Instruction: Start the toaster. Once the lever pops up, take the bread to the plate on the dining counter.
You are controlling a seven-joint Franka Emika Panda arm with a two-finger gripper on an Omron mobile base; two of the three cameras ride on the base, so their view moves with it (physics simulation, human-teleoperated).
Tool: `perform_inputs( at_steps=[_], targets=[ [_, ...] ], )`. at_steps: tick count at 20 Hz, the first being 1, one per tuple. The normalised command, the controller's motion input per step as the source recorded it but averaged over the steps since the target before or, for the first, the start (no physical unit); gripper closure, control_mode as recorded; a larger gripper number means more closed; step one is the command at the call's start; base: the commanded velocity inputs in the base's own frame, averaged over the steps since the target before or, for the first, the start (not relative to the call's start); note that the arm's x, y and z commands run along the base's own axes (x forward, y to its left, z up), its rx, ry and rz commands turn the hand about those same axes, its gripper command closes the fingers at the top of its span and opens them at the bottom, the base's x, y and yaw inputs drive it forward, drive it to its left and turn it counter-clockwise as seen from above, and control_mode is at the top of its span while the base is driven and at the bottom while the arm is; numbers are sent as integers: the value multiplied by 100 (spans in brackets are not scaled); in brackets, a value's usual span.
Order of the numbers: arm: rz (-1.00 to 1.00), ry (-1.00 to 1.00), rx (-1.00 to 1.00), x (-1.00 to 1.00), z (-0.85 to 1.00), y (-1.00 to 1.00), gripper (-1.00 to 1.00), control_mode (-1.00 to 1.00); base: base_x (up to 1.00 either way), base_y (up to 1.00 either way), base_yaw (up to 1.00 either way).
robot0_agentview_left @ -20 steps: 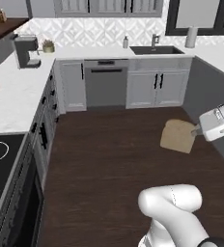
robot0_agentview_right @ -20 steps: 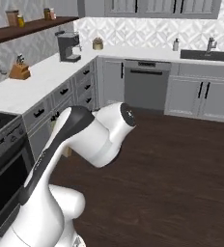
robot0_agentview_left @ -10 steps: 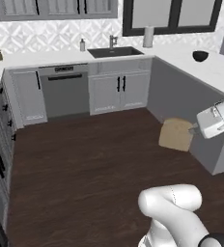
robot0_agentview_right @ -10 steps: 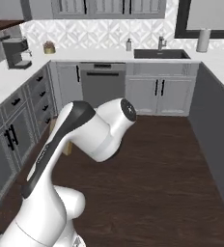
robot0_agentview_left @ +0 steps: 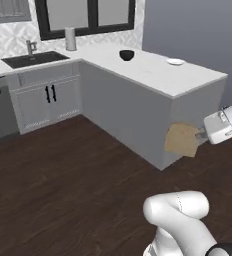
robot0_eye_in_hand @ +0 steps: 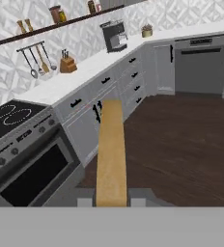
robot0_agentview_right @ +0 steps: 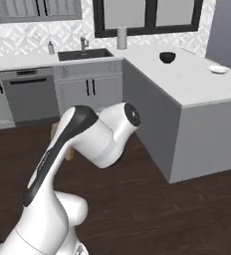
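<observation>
My gripper (robot0_agentview_left: 202, 136) is shut on the bread (robot0_agentview_left: 182, 139), a tan slice held in the air at the right, in front of the grey end wall of the dining counter (robot0_agentview_left: 188, 82). In the hand view the bread (robot0_eye_in_hand: 111, 154) runs edge-on up from between my fingertips (robot0_eye_in_hand: 135, 201), over the dark floor. The small white plate (robot0_agentview_left: 175, 62) lies on the counter's far right part, well above and behind the slice; it also sits near the counter's right edge (robot0_agentview_right: 218, 69). The toaster is out of view.
A dark bowl (robot0_agentview_left: 126, 54) stands on the counter left of the plate. Sink (robot0_agentview_left: 28, 59) and paper roll (robot0_agentview_left: 70, 39) are at the back left. The hand view faces a stove (robot0_eye_in_hand: 10, 120), grey cabinets, a coffee machine (robot0_eye_in_hand: 115, 36) and a dishwasher (robot0_eye_in_hand: 201, 62). Dark wood floor lies between.
The base has turned right, so both base views swung from the stove and sink wall to the dining counter. The bread stays in my shut gripper.
</observation>
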Motion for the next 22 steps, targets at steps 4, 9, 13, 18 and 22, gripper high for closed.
perform_inputs(
  at_steps=[4,9,13,18,22],
  targets=[
    [0,0,0,0,0,0,100,100,26,-24,-58],
    [0,0,0,0,0,0,100,100,48,-17,-59],
    [0,0,0,0,0,0,100,100,58,-9,-61],
    [0,0,0,0,0,0,100,100,62,3,-59],
    [0,0,0,0,0,0,100,100,76,42,-53]
  ],
)
